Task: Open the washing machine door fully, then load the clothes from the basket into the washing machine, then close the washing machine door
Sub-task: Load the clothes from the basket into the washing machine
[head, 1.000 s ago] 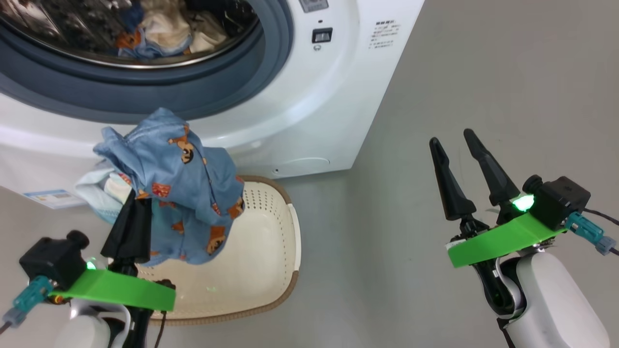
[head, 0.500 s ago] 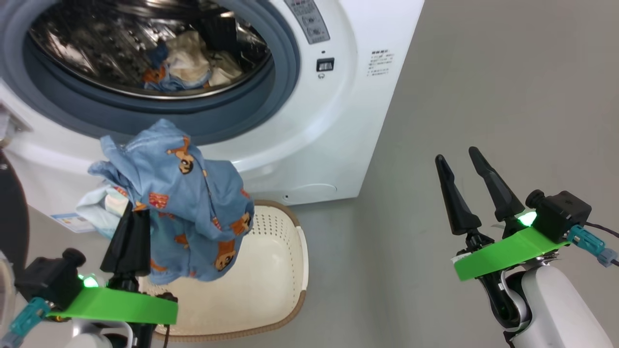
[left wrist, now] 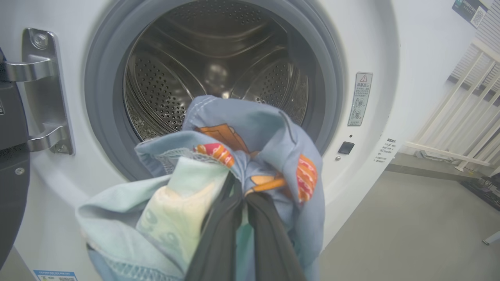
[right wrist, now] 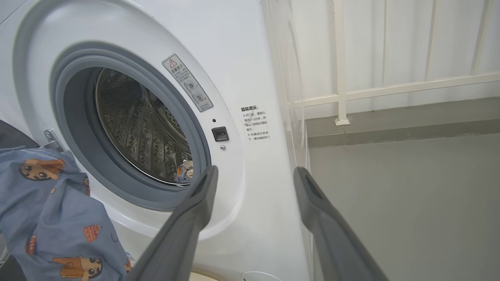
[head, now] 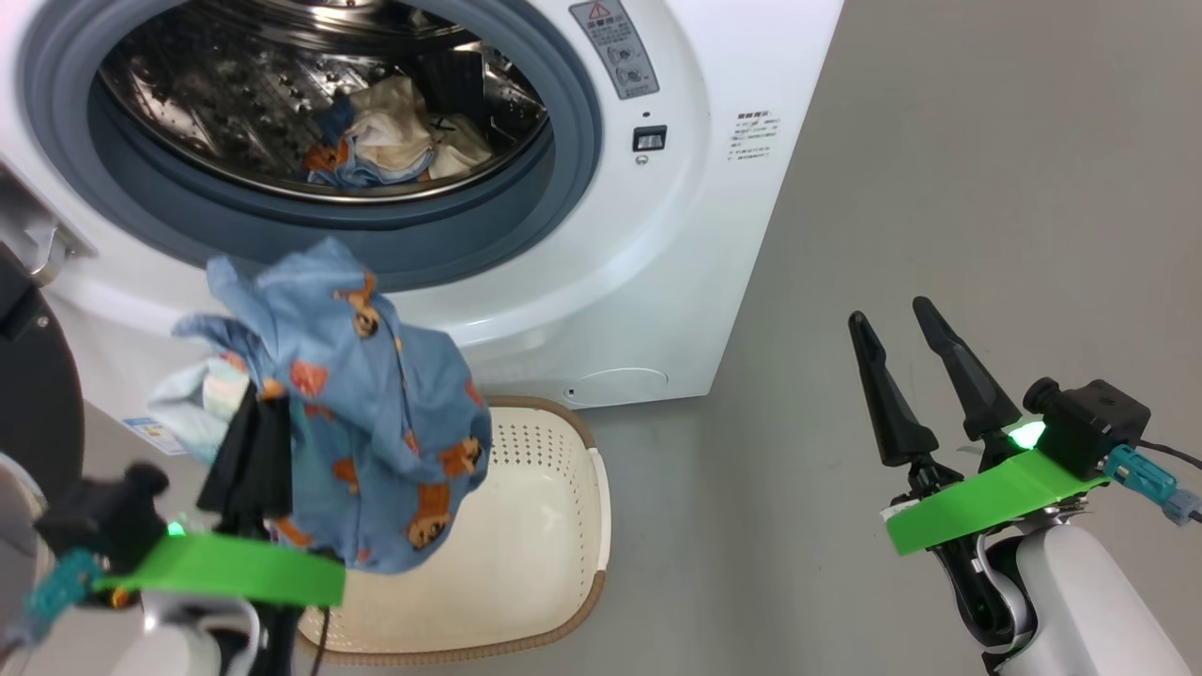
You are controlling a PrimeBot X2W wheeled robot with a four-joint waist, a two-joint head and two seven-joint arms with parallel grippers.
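Observation:
The washing machine [head: 676, 282] stands with its round opening uncovered, and a few clothes [head: 390, 141] lie in the steel drum. The dark washing machine door [head: 38, 404] is swung out at the far left. My left gripper [head: 252, 404] is shut on a light blue garment [head: 394, 413] with orange-brown prints, held up in front of the lower gasket and above the basket [head: 554, 526]. In the left wrist view the garment [left wrist: 265, 128] bunches around my left gripper [left wrist: 240, 187], facing the drum. My right gripper [head: 892, 314] hangs open over the floor to the right, holding nothing.
The visible part of the basket's bottom is bare. The door hinge [left wrist: 43, 89] sits left of the opening. A white railing [right wrist: 351, 93] runs behind the machine's right side. Grey floor [head: 939, 188] stretches to the right of the machine.
The head camera has tilted up, showing more of the drum. My left gripper has lifted the blue garment a little higher above the basket. The right gripper has stayed open.

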